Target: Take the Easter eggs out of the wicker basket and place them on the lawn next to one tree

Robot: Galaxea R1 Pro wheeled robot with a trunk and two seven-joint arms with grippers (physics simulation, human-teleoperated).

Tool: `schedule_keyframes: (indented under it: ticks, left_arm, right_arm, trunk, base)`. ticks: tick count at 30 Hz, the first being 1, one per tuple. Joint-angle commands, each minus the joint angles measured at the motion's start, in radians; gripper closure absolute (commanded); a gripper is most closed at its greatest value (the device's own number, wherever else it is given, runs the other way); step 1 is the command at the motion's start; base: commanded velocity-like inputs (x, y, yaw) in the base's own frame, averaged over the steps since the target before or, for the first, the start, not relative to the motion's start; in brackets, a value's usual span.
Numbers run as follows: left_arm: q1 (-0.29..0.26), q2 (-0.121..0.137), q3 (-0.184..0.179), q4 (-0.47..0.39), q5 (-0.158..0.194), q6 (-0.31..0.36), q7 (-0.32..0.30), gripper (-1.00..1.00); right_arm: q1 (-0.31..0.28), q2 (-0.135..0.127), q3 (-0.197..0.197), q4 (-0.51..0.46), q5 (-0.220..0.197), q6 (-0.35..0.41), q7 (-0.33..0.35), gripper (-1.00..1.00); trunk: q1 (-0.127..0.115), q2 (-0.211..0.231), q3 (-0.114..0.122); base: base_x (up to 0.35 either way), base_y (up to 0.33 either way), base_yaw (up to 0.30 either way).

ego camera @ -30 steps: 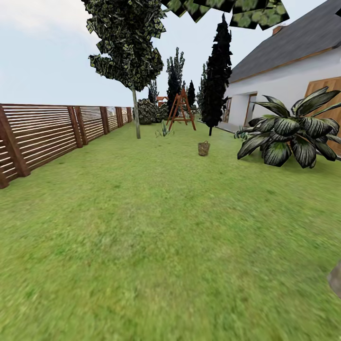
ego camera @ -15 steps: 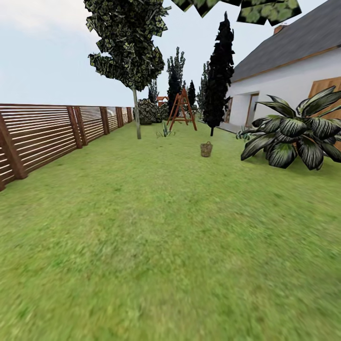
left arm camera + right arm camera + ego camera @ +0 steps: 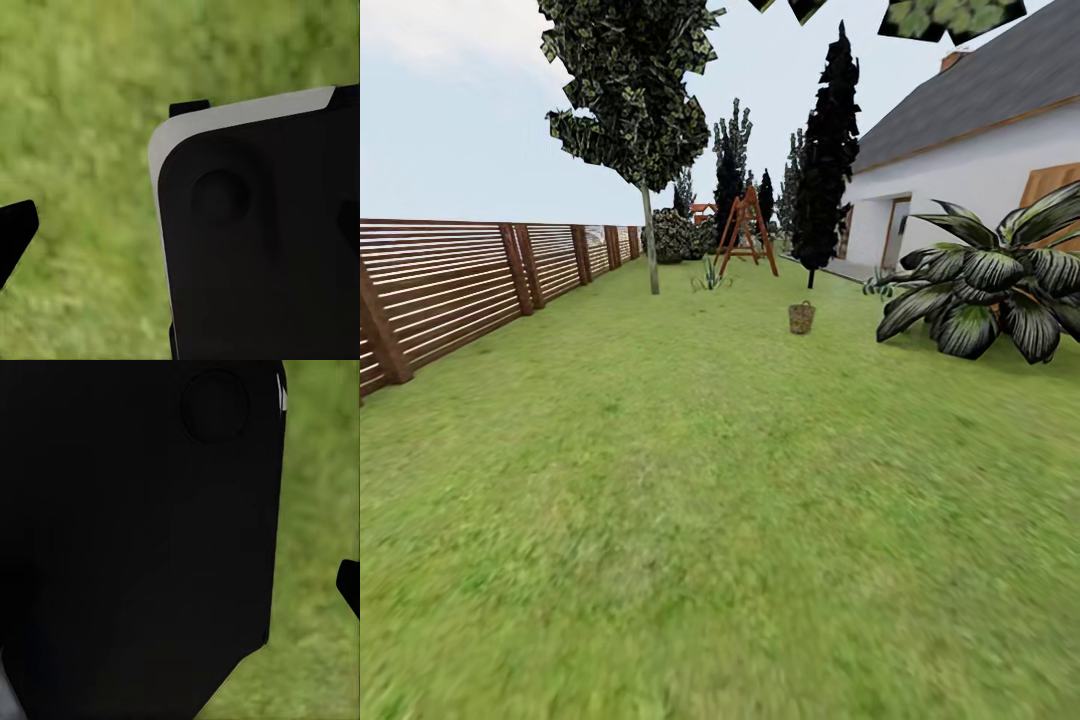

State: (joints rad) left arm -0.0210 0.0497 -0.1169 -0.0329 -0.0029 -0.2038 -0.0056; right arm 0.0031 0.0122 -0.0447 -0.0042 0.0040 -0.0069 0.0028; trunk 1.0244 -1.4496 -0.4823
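We look out over the flat, mottled green lawn [image 3: 690, 480] of the garden, with the small round brown wicker basket [image 3: 801, 318] standing on the grass far ahead, a little to the right of centre. It is too small from here for us to tell whether any eggs lie in it. To its right spreads a low broad-leaved striped plant [image 3: 990, 290], and behind it rises a narrow black-foliaged tree [image 3: 828, 150]. Further left stands a tree with a thin pale trunk and dark leaves high up [image 3: 648, 240], near the brown horizontal-slat wooden fence [image 3: 470, 280] that runs along the left side. A red-brown wooden swing frame [image 3: 745, 232] stands at the far end, and a white house with a grey roof [image 3: 970, 150] closes the right side.

In the wrist views we see blurred grass [image 3: 82, 112] beneath dark, rounded robot panels [image 3: 262, 247], with a black tip at the frame edge in each. We cannot tell whether either hand is spread or pressed together, nor where the basket lies relative to them.
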Motion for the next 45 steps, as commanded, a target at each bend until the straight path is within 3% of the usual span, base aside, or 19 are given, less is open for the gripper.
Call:
schedule_keyframes:
  ticks: [1, 45]
  left_arm:
    - [-0.001, 0.0, -0.006, 0.001, 0.0, -0.003, 0.0, -1.0]
    - [0.001, 0.001, -0.006, 0.001, 0.001, -0.009, -0.001, -1.0]
  right_arm:
    - [0.0, 0.0, -0.004, 0.0, 0.0, -0.001, 0.0, -1.0]
    - [0.0, 0.0, -0.004, 0.0, 0.0, -0.001, 0.0, -1.0]
  trunk:
    - [0.001, 0.0, -0.001]
    - [0.001, 0.0, -0.001]
  base:
    - [0.326, 0.157, 0.0]
    - [0.324, 0.161, 0.0]
